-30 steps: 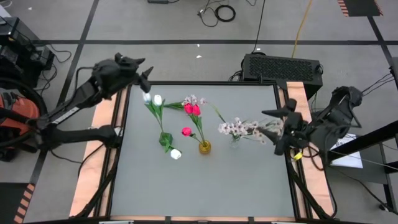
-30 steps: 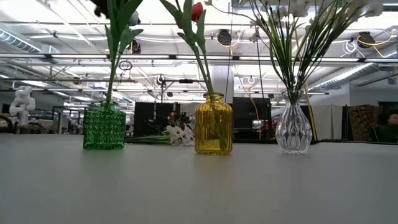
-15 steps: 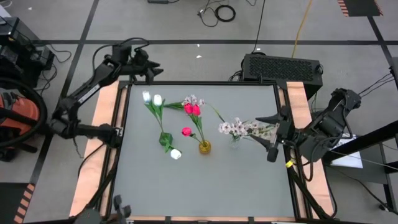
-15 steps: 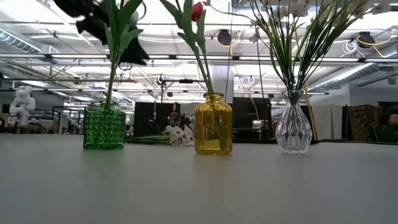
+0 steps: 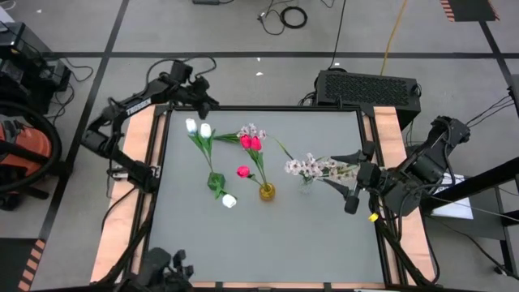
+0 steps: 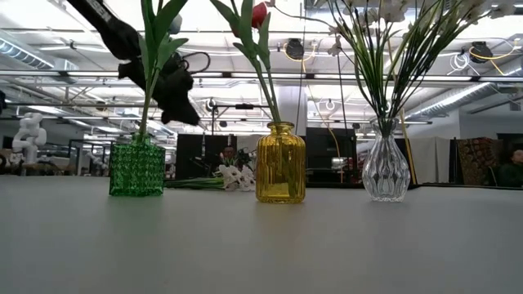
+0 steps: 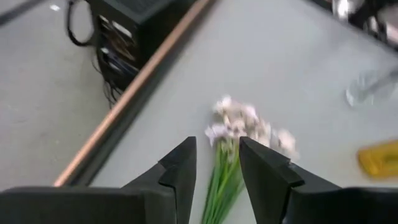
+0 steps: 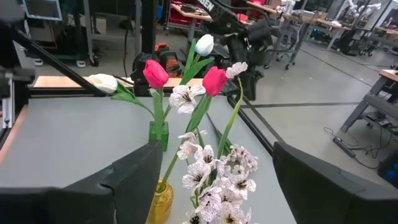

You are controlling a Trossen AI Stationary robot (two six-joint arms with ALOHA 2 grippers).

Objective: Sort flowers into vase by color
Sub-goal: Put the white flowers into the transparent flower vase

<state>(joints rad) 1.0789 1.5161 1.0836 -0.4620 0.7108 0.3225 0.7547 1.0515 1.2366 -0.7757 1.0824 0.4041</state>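
A green vase (image 6: 136,167) holds white tulips (image 5: 205,130). A yellow vase (image 6: 280,163) holds pink-red tulips (image 5: 250,143), and a clear vase (image 6: 385,167) holds pale blossom sprays (image 5: 312,166). One more pale spray (image 7: 249,121) lies flat on the table near its far edge. My left gripper (image 7: 217,146) hangs open above that spray's stem end, well off the table in the low view (image 6: 184,110). My right gripper (image 5: 350,180) is open, to the right of the clear vase and level with its blossoms (image 8: 211,186), holding nothing.
A black box (image 5: 369,85) stands just beyond the table's far edge. Wooden rails (image 5: 134,162) run along both sides. The three vases stand in a row across the table's middle. The grey tabletop (image 5: 268,243) in front of them is bare.
My left gripper has swung from the far left corner along the far edge toward the right. It has come down and rolled, and now it points at the spray that lies on the table. The flowers and vases have not moved.
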